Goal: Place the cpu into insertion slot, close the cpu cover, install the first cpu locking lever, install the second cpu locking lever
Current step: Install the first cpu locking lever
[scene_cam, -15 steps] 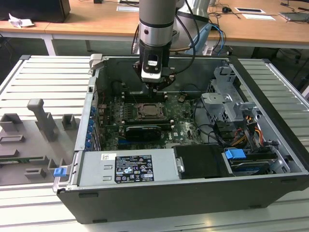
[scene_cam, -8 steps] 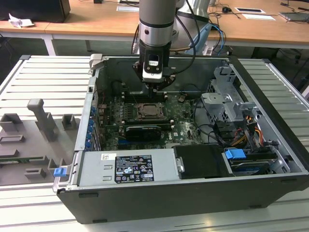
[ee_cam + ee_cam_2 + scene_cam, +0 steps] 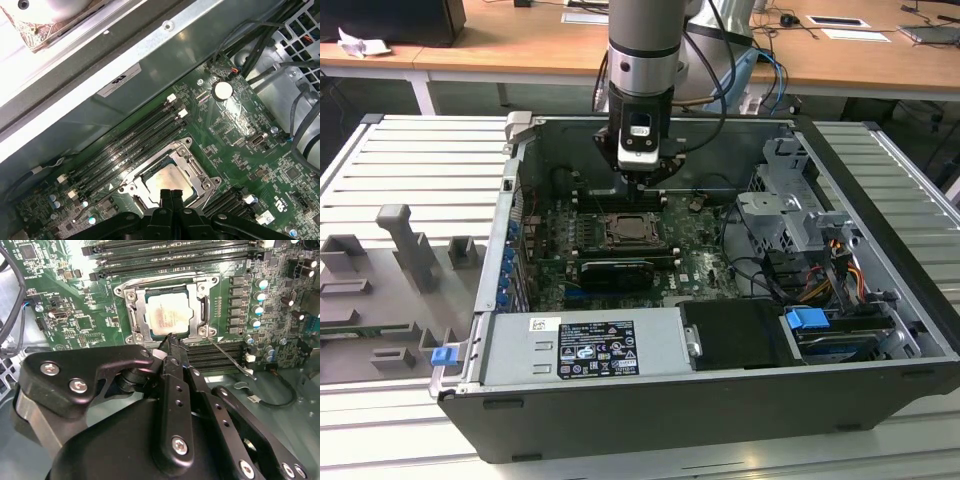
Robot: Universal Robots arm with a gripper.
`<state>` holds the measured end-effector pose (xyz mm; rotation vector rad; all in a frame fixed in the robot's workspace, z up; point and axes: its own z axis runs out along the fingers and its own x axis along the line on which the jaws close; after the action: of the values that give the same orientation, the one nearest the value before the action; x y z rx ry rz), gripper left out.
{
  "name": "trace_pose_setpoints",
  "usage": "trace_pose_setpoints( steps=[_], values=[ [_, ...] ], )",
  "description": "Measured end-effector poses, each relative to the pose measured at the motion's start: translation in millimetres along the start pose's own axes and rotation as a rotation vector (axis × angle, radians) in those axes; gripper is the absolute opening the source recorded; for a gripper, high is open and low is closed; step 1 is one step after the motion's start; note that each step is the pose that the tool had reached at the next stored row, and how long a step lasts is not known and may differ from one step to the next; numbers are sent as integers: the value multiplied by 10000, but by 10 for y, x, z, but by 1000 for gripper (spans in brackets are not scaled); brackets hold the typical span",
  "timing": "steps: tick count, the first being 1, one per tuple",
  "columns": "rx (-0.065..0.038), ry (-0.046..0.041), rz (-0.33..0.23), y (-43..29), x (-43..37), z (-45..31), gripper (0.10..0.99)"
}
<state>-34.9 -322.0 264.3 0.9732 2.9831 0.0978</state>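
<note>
Black claw [image 3: 172, 193], pressed together and empty, hangs at the far edge of the silvery square cpu cover [image 3: 141, 320]. The cover lies over the pale silver-grey cpu [image 3: 169, 315]. Probably the first-lever step: the thin wire lever [image 3: 231, 357] stands unlatched.

Robotics lab or workshop: slatted metal workbench [image 3: 410, 160], open computer case [image 3: 620, 415], wooden desks [image 3: 520, 45] behind (grey fixtures [image 3: 405, 240] alongside)

Soft, even room light fills the exterior view, though the computer case [image 3: 720, 410] lies dimmer inside, beneath its far wall. In the second wrist view the cpu [image 3: 169, 314] glares pale on top. In the first wrist view the green circuit board [image 3: 225, 155] carries a shiny streak.
</note>
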Motion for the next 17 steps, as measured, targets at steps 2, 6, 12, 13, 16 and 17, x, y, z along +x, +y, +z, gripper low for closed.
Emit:
trace_pose_setpoints(
  steps=[2,6,12,13,16,17],
  values=[
    [1,5,-74,0,0,0,106],
    [4,14,-242,-1,-1,0,106],
    [8,30,-500,-2,-1,0,106],
    [9,32,-532,-2,-1,0,106],
    [11,39,-649,-3,-2,0,106],
    [13,45,-746,-4,-2,0,106]
  ],
)
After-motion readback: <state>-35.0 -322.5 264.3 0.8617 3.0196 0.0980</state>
